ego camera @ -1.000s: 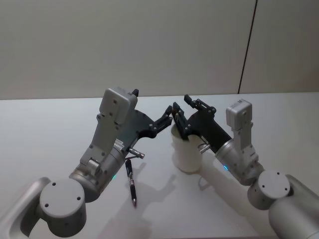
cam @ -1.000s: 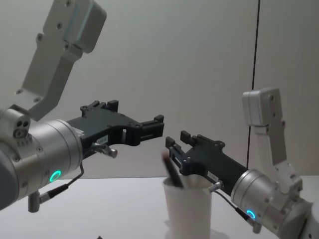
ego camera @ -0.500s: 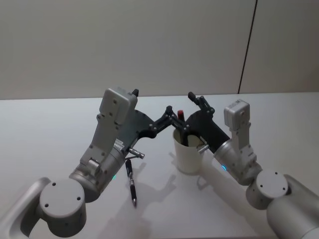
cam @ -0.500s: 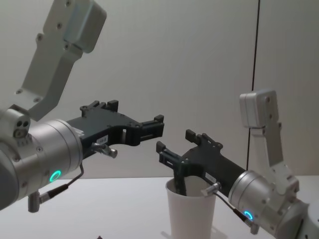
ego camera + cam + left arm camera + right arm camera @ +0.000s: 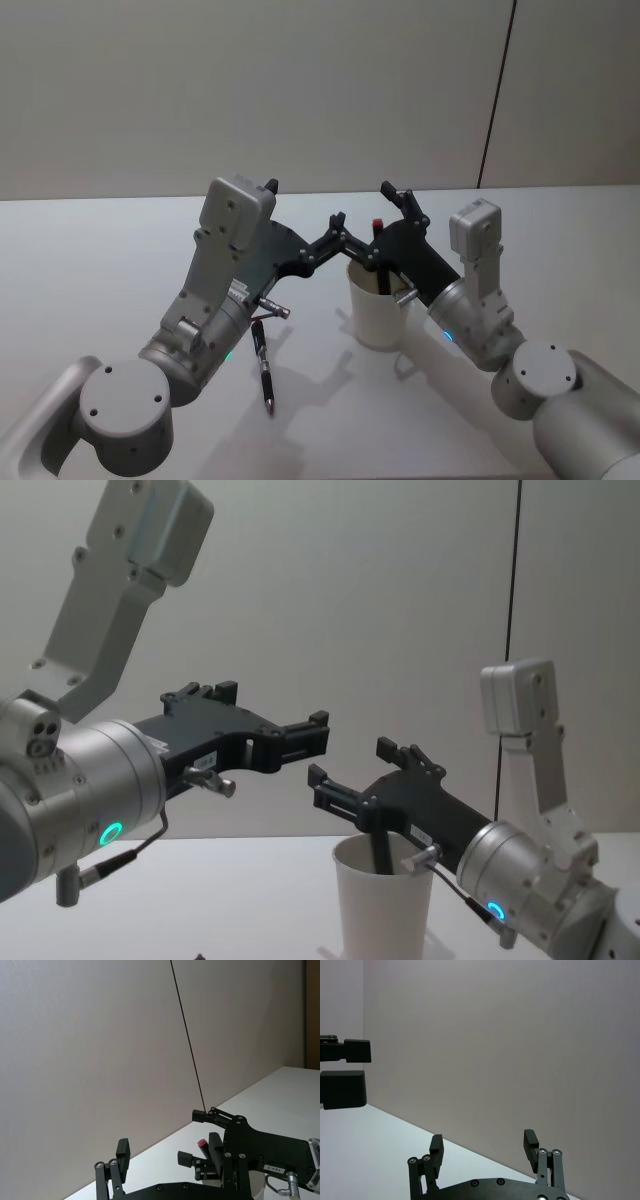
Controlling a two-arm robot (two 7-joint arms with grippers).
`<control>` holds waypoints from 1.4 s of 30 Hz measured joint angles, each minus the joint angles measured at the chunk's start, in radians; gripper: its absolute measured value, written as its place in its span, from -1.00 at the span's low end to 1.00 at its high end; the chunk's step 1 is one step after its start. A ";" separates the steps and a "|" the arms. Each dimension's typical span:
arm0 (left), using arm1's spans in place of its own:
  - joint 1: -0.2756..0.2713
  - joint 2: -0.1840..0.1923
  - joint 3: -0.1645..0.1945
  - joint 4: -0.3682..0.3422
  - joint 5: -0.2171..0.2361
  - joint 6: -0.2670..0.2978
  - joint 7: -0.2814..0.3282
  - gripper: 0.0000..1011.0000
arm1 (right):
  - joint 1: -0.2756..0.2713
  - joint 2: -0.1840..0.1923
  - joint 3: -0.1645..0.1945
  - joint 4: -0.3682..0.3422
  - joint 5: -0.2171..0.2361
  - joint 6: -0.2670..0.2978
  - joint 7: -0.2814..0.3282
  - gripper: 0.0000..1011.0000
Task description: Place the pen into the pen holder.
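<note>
White table (image 5: 120,260). Pen (image 5: 381,852) upright in pen holder (image 5: 385,910), just under right gripper (image 5: 350,763), fingers spread, empty; left gripper (image 5: 320,735), spread too, hovers alongside.

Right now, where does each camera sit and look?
Head: high up, looking down at the table; left gripper, right gripper, pen holder, second pen.
Chest: lower, looking across; both grippers by the pen holder.
Left wrist: on that arm, facing the wall; own gripper, right gripper beyond.
Right wrist: on that arm, facing the wall; own gripper, left gripper beyond.
Shared: head and chest both show the pen in the pen holder.
</note>
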 joint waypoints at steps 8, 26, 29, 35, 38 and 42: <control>0.000 0.000 0.000 0.000 0.000 0.000 0.000 0.98 | -0.016 0.003 0.004 -0.040 0.012 0.016 0.002 0.98; 0.000 0.000 0.000 0.000 0.000 0.000 0.000 0.98 | -0.171 0.044 0.021 -0.397 0.060 0.249 -0.095 0.98; 0.000 0.000 0.000 0.000 0.000 0.000 0.000 0.98 | -0.204 0.054 0.026 -0.472 0.065 0.306 -0.128 0.98; 0.000 0.000 0.000 0.000 0.000 0.000 0.000 0.98 | -0.272 0.076 0.034 -0.620 0.073 0.416 -0.192 0.98; 0.000 0.000 0.000 0.000 0.000 0.000 0.000 0.98 | -0.309 0.088 0.038 -0.695 0.077 0.469 -0.221 0.98; 0.000 0.000 0.000 0.000 0.000 0.000 0.000 0.98 | -0.361 0.106 0.043 -0.795 0.082 0.536 -0.258 0.98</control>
